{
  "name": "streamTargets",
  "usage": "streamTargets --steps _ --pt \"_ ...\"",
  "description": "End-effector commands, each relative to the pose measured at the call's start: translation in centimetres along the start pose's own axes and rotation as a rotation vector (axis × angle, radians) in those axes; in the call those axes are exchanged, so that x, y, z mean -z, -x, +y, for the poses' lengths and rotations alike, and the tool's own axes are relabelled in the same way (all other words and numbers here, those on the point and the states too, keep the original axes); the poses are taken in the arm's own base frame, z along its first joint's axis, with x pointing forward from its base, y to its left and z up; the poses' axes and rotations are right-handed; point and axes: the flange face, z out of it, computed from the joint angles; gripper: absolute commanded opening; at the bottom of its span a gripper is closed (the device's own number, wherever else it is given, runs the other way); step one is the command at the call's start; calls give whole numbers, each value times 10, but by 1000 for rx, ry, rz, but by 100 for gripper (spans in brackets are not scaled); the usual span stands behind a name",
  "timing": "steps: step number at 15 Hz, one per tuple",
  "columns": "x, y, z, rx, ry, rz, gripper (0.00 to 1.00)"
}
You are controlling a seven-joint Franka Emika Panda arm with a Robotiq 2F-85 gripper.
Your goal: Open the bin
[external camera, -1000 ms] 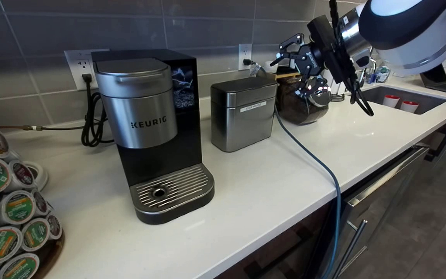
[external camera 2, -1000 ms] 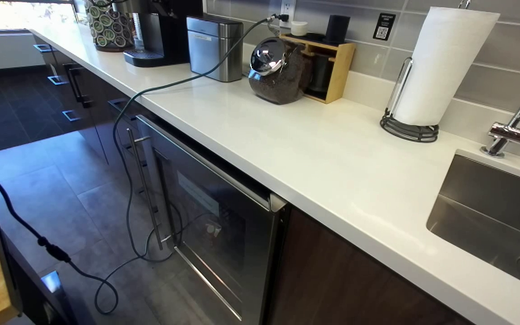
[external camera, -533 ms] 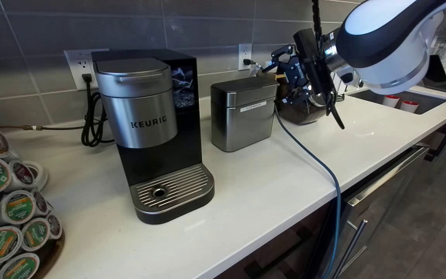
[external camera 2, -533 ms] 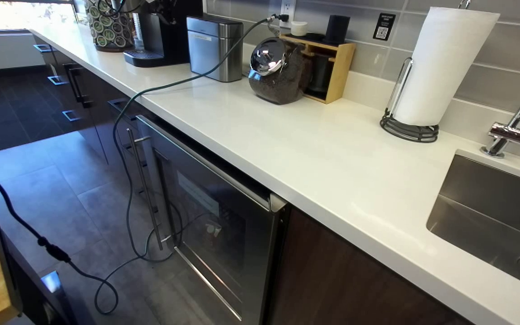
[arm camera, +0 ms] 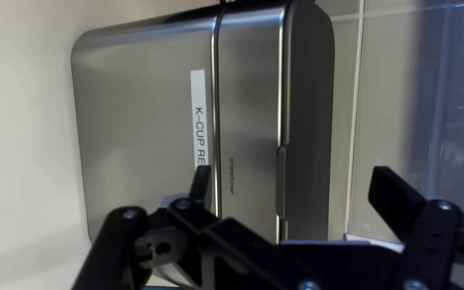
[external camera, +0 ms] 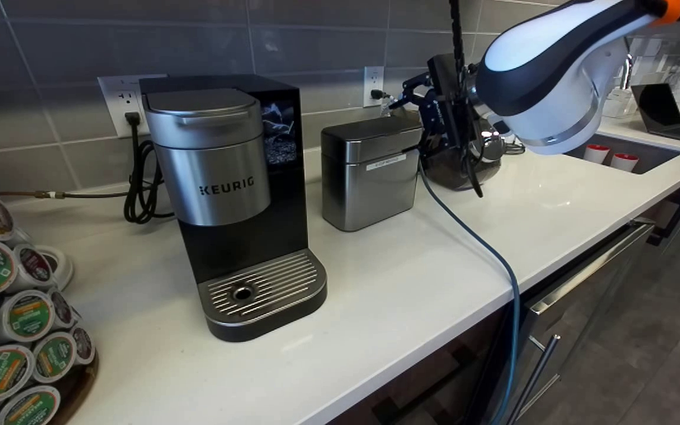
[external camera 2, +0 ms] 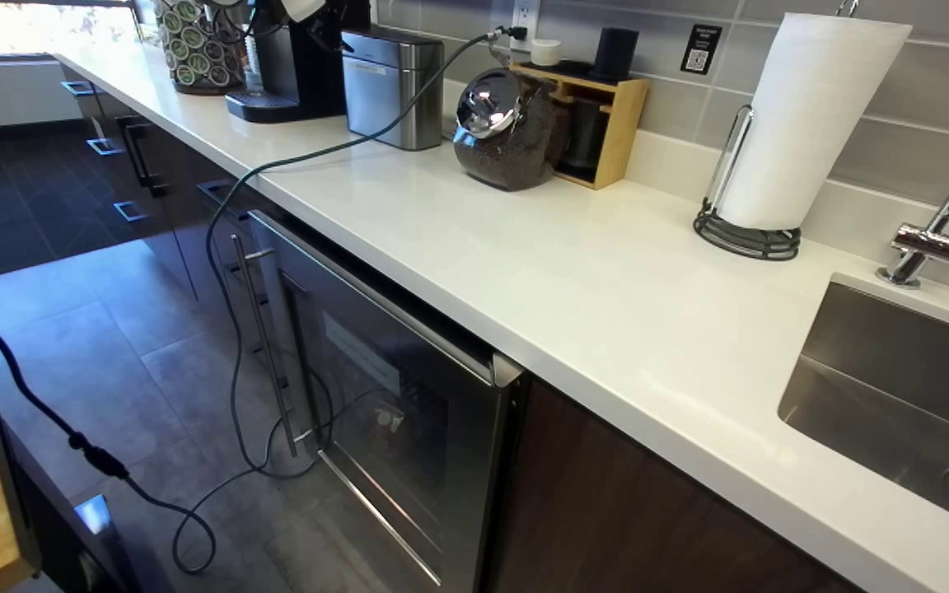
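Note:
The bin (external camera: pixel 369 192) is a boxy brushed-steel box with a dark flat lid, and the lid is shut. It also shows in an exterior view (external camera 2: pixel 384 99). In the wrist view the bin (arm camera: pixel 143 117) lies sideways, with a white label and a dark lid tab (arm camera: pixel 281 181) at the lid's front edge. My gripper (external camera: pixel 399 128) is open and empty at the bin's right end. In the wrist view the gripper (arm camera: pixel 291 169) has one finger (arm camera: pixel 201 181) in front of the label and the other finger (arm camera: pixel 393 197) beyond the lid. I cannot tell whether either finger touches the bin.
A Keurig coffee maker (external camera: pixel 222 171) stands left of the bin. A dark round jar (external camera 2: pixel 507 140) and a wooden shelf (external camera 2: pixel 624 132) stand on its other side. A blue-green cable (external camera: pixel 479 236) runs past the bin over the counter edge. Coffee pods (external camera: pixel 9 319) are stacked nearby.
My arm and gripper have moved leftward in an exterior view, from above the jar to the bin's right end, and somewhat lower. The gripper has stayed open. The bin has not moved.

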Motion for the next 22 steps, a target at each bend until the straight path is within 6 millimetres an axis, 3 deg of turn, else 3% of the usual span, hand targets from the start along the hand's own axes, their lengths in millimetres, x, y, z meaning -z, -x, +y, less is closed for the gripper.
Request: streamTargets --steps 1,10,14,17,22 --pt "-13 0 -8 -21 -37 13 100" --pt "-7 10 -53 -23 -131 0 100" --pt "6 -12 -45 -9 -54 31 100" --pt "1 -25 -32 14 8 51 100" --pt "-14 -17 -19 4 82 29 100"
